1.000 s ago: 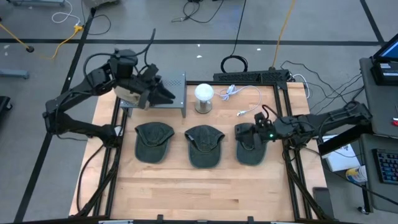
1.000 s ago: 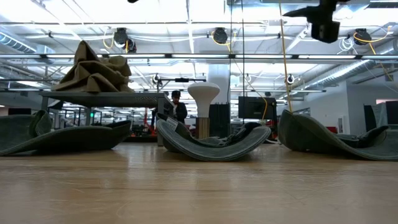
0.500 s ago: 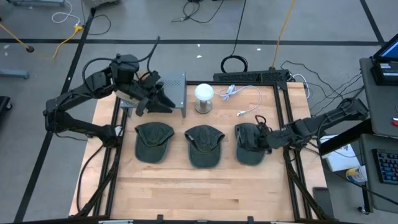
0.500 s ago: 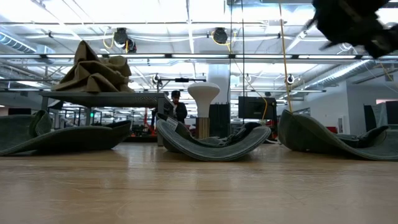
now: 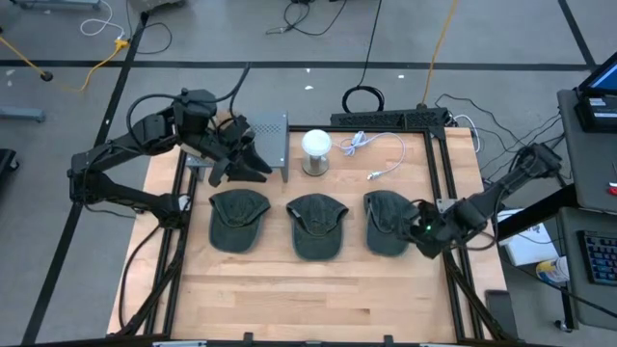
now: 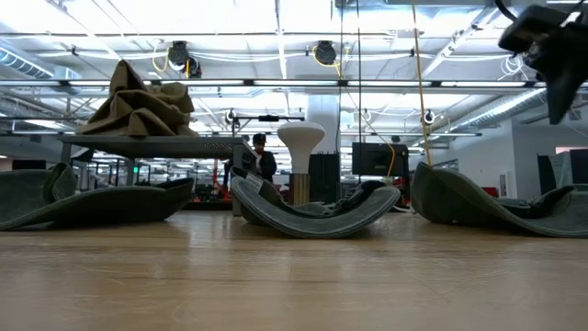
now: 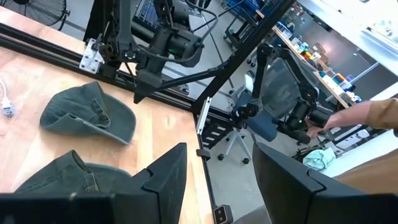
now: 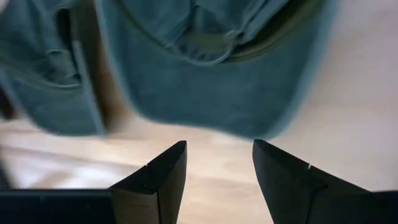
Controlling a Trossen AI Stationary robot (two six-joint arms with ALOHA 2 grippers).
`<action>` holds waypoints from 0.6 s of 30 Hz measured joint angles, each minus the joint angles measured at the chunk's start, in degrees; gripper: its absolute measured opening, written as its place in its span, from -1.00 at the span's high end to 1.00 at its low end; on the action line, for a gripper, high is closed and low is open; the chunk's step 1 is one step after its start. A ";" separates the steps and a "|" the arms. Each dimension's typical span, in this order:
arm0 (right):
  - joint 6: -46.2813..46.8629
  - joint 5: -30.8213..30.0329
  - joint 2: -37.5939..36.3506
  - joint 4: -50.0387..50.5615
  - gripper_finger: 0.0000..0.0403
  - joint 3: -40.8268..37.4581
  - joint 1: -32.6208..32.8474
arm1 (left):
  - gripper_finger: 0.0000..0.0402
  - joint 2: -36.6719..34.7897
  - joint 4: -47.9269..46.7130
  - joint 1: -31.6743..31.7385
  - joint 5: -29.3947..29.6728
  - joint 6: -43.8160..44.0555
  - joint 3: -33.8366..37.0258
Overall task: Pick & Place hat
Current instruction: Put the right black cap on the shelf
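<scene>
Three dark green caps lie in a row on the wooden table: the left cap (image 5: 238, 220), the middle cap (image 5: 317, 226) and the right cap (image 5: 387, 223). A crumpled tan hat (image 6: 142, 103) rests on a raised grey platform (image 5: 272, 135) at the far left. My right gripper (image 5: 415, 231) is open, just off the right cap's right edge, pointing at it; the cap (image 8: 211, 68) fills its wrist view ahead of the fingers (image 8: 217, 168). My left gripper (image 5: 258, 166) is open, hovering by the platform's near edge, above the left cap.
A white mushroom-shaped lamp (image 5: 316, 146) stands behind the middle cap, with a white cable (image 5: 381, 152) to its right. Black frame rails run along the table's left and right edges (image 5: 445, 260). Bare wood lies near of the caps (image 5: 308, 299). A person stands far behind (image 6: 265, 156).
My right gripper has swung from above the right cap toward the table's right and near side, ending beside the cap's right edge and turned toward it. My left gripper has drifted a little off the platform toward the near edge. The caps have not moved.
</scene>
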State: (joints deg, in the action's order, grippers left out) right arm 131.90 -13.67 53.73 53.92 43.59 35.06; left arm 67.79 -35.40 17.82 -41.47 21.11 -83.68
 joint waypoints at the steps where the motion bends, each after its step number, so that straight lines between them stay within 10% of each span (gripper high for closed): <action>1: 0.00 0.00 0.30 1.29 0.10 0.00 0.54 | 0.07 0.01 0.00 0.00 0.00 -0.06 0.00; 18: 0.76 1.80 8.97 3.52 0.10 -4.20 3.59 | 0.07 0.02 0.07 0.02 1.07 0.51 0.00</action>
State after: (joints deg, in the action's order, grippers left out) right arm 132.66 -11.87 62.69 57.44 39.40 38.65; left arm 67.81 -35.33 17.85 -40.40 21.62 -83.68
